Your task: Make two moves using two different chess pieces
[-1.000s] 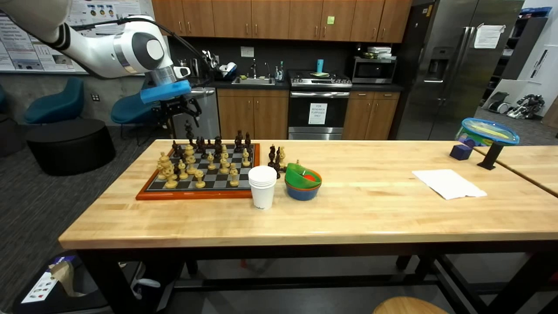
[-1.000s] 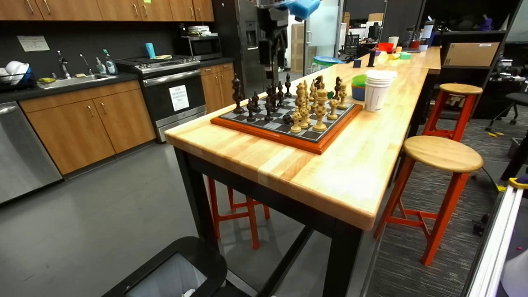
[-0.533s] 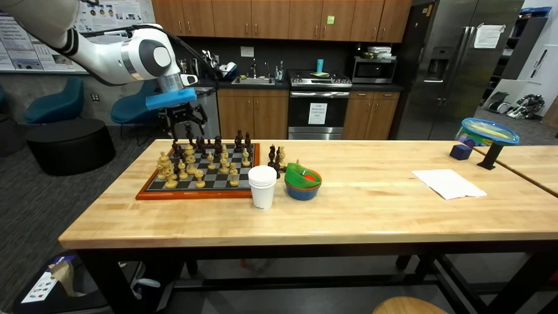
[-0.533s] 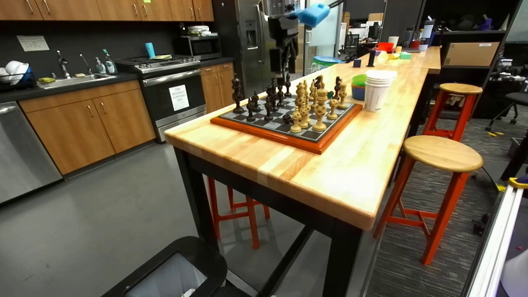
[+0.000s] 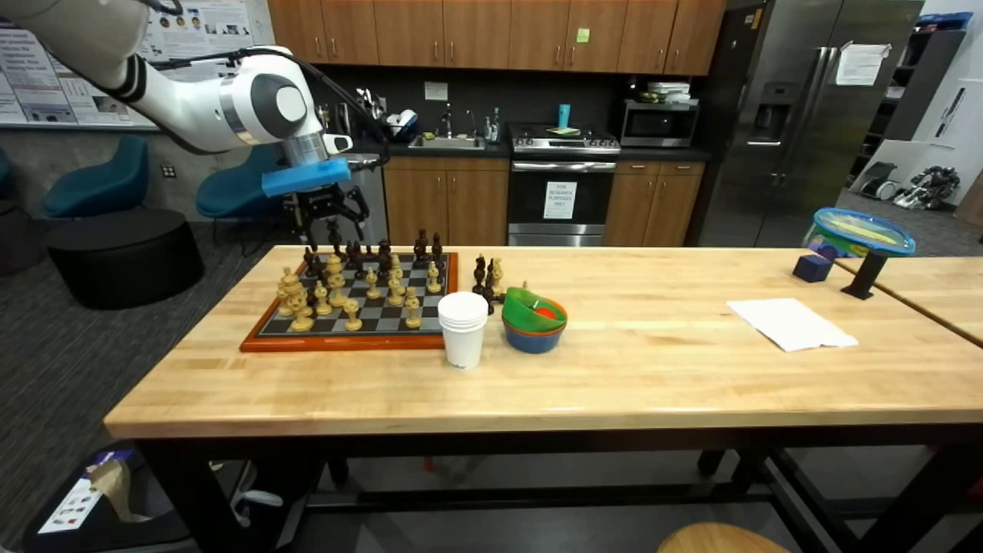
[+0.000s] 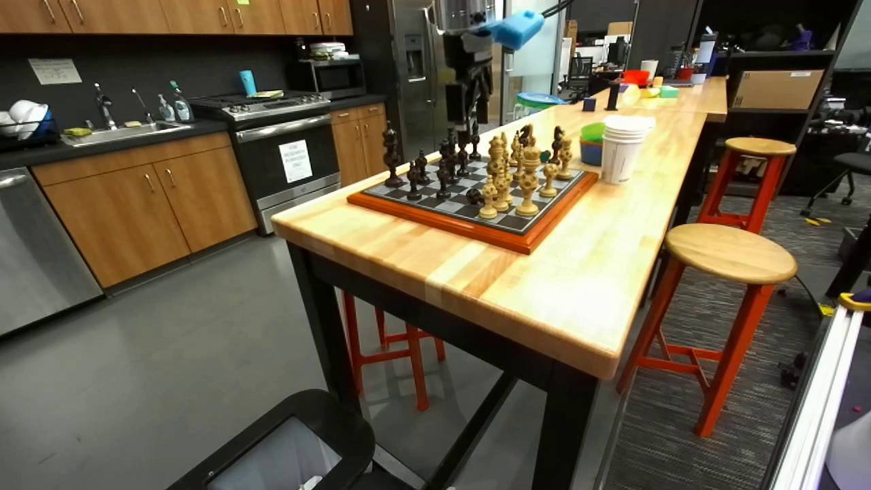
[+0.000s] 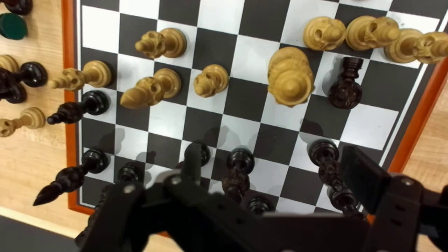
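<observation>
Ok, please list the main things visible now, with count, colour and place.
front wooden table: one, pale, both exterior views
square framed chessboard: one, black, white, orange-red, on the table
carved light chess pieces: several, tan, on and beside the board
carved dark chess pieces: several, dark brown, likewise, at least one lying
stacked paper cups: several, white, beside the board
small bowls: at least three, green, orange, blue, near the cups
flat sheet: one, white, on the table
small cube: one, dark blue, on the table
kitchen stove: one, steel and black, beyond the table
tall refrigerator: one, steel, beyond the table
robot arm: one, white and grey, over the board
two-fingered gripper: one, black, open above the board
</observation>
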Tool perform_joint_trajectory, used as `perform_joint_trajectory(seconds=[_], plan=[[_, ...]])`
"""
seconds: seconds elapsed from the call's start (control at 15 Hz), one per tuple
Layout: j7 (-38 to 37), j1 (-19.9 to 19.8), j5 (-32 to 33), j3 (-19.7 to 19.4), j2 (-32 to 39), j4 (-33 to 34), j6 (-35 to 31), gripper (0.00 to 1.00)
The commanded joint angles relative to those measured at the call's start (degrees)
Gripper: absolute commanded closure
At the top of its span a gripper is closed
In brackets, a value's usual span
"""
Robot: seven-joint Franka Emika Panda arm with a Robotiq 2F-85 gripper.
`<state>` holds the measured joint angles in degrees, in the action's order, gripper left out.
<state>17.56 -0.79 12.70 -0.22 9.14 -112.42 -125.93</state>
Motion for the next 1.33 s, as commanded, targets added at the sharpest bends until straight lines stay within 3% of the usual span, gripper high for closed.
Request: perform_joint_trajectory(seconds=[0.0, 0.6, 1.27], plan=[[0.98, -0.70, 1.73, -0.74, 4.04, 4.89, 0.11, 0.00], [3.64, -1.96, 6.02, -2.15, 11.86, 13.73, 1.62, 0.00], [4.49, -2.62, 5.82, -2.49, 14.81, 17.71, 3.04, 0.00]])
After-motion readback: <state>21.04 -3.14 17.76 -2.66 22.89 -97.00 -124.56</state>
